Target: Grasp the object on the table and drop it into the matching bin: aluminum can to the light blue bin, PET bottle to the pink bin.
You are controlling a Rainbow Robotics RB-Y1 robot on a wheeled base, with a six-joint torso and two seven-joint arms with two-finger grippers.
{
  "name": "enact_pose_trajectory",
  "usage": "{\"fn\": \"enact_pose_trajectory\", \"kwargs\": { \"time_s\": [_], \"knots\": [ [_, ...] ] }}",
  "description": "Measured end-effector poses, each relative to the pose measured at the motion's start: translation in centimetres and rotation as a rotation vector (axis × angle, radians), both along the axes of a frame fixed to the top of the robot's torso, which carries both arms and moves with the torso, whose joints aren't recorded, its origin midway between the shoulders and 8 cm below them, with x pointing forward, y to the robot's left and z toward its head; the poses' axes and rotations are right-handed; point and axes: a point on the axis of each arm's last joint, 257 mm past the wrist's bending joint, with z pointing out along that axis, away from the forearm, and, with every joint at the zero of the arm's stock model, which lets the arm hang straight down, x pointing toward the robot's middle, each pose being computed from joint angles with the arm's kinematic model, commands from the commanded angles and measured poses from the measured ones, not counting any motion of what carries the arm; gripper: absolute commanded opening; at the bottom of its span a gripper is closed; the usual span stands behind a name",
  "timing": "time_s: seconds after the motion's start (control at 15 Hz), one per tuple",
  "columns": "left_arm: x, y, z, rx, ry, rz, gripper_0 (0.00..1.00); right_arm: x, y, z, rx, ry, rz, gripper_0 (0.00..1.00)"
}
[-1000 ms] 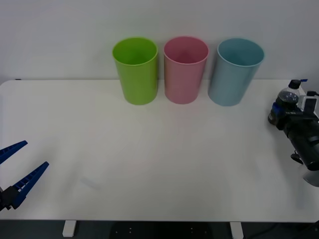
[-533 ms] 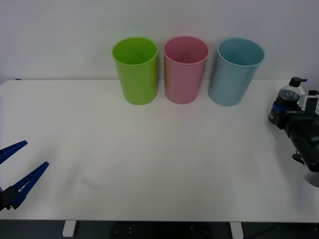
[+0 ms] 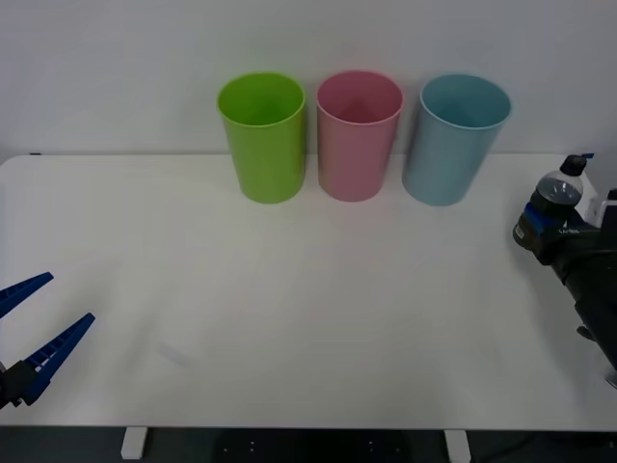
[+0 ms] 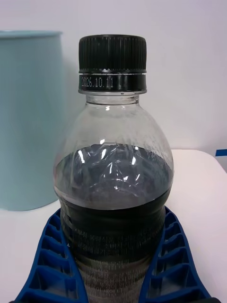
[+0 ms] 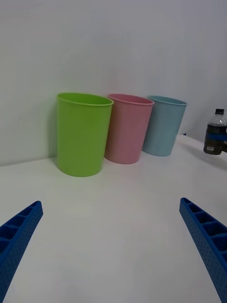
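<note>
The PET bottle [image 3: 554, 198] is clear with dark brown liquid, a black cap and a dark label. It is held roughly upright by my right gripper [image 3: 545, 231] near the right edge of the table [image 3: 308, 289]. Up close, the bottle [image 4: 113, 180] sits between the blue ribbed fingers [image 4: 47, 255] of the right gripper [image 4: 113, 215], which is shut on its lower half. The pink bin [image 3: 359, 135] stands at the back, middle of the row. The light blue bin [image 3: 453, 140] stands just left of the bottle. My left gripper [image 3: 69, 299] hangs open at the front left.
A green bin [image 3: 262, 140] stands left of the pink one against the white wall. In the left wrist view the green bin [image 5: 82, 135], pink bin [image 5: 127, 130], light blue bin [image 5: 163, 125] and bottle [image 5: 215, 137] line up ahead of the open left gripper [image 5: 109, 203].
My right gripper has shifted slightly left with the bottle, toward the bins. The left arm has not moved.
</note>
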Motion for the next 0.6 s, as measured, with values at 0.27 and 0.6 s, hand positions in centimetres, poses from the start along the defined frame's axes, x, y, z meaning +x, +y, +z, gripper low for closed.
{"fn": "enact_pose_trajectory", "kwargs": {
  "time_s": [0.27, 0.6],
  "knots": [
    [0.0, 0.0, 0.0, 0.0, 0.0, 0.0, 1.0, -3.3, 2.6, 1.3, 0.047, -0.015, 0.089, 0.0],
    [0.0, 0.0, 0.0, 0.0, 0.0, 0.0, 1.0, -7.4, 5.7, 3.1, 0.107, -0.032, 0.197, 0.0]
  ]
}}
